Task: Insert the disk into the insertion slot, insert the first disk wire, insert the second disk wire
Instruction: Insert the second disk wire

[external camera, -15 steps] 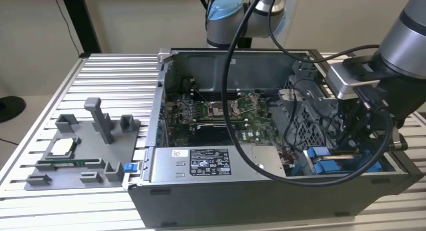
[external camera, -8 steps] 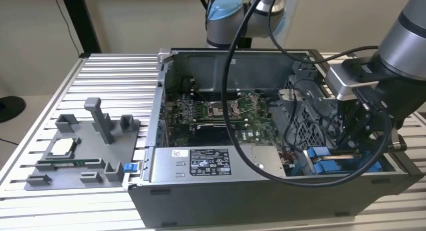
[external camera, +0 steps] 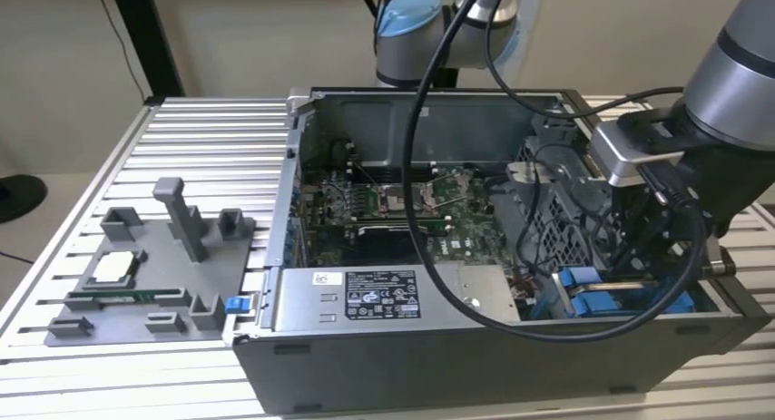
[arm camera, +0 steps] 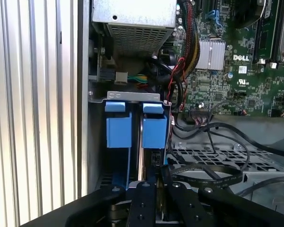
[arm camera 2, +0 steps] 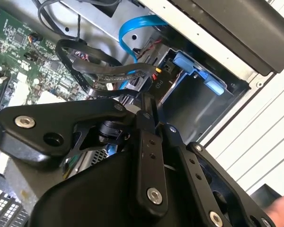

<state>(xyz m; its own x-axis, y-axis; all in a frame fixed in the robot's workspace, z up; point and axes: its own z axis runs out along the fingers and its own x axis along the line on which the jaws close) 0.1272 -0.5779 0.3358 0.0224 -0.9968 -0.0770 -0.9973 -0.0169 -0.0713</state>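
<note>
While inside, tool (arm camera: 149, 187) meets disk (arm camera: 142, 130).

Disk (arm camera: 142, 137) inside insertion slot (arm camera: 132, 97).

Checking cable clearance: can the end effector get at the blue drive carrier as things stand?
Probably yes. The end effector sits right at the blue drive carrier in its bay, though a flat black cable loops close beside it.

In the second wrist view, a flat black cable (arm camera 2: 109, 71) runs close past the gripper (arm camera 2: 146, 101) beside the blue carrier (arm camera 2: 199, 71).
</note>
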